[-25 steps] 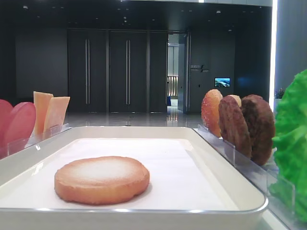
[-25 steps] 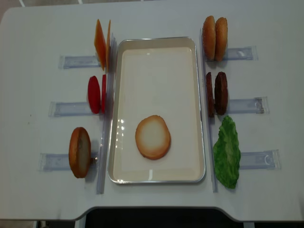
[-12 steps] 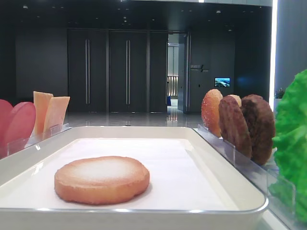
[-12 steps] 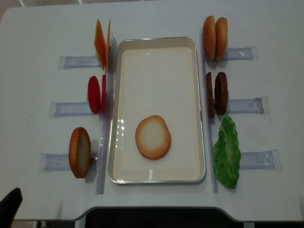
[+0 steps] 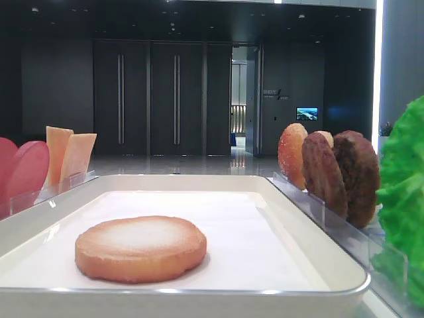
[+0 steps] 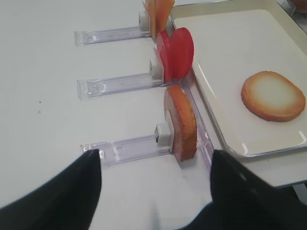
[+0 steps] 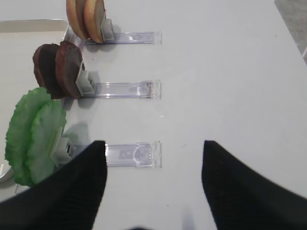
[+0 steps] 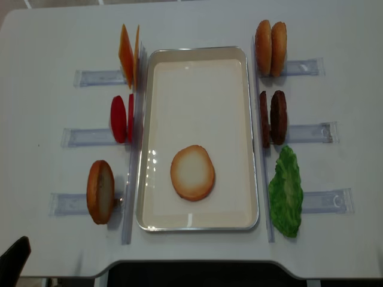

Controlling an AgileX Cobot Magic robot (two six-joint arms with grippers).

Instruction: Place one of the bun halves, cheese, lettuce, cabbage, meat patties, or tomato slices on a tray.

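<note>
One bun half lies flat, pale face up, on the white tray, toward its near end. A second bun half stands on edge in a clear holder left of the tray. Behind it stand the tomato slices and the cheese. Right of the tray stand the meat patties and the lettuce. My left gripper hovers open and empty near the standing bun half. My right gripper is open and empty beside the lettuce's holder.
Two glossier speckled buns stand at the far right. Clear plastic holder strips run outward from each food stack on both sides. The table's front edge lies just below the tray. A dark part of the left arm shows at the lower left corner.
A dark part of the left arm has come into the overhead view's lower left corner. The food and the tray have not moved.
</note>
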